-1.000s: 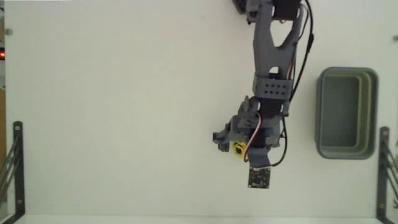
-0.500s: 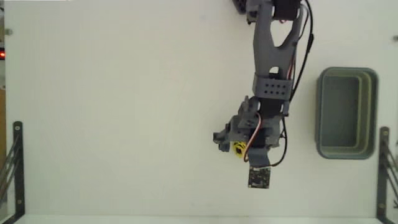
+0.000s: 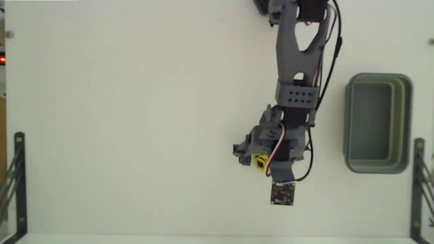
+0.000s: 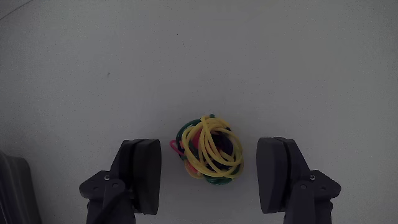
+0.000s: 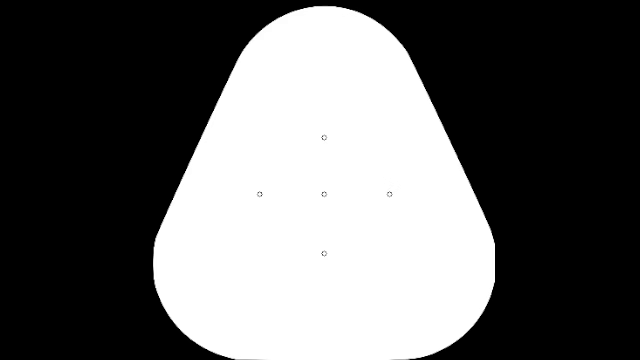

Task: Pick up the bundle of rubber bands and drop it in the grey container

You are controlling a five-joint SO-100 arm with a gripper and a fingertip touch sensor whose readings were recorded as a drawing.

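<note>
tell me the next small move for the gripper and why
Probably close the gripper. In the wrist view the bundle lies on the table between the two open fingers, with a gap on each side and nothing gripped yet. It looks centred, so no sideways shift seems needed. The container, off to the right in the fixed view, comes later.
</note>
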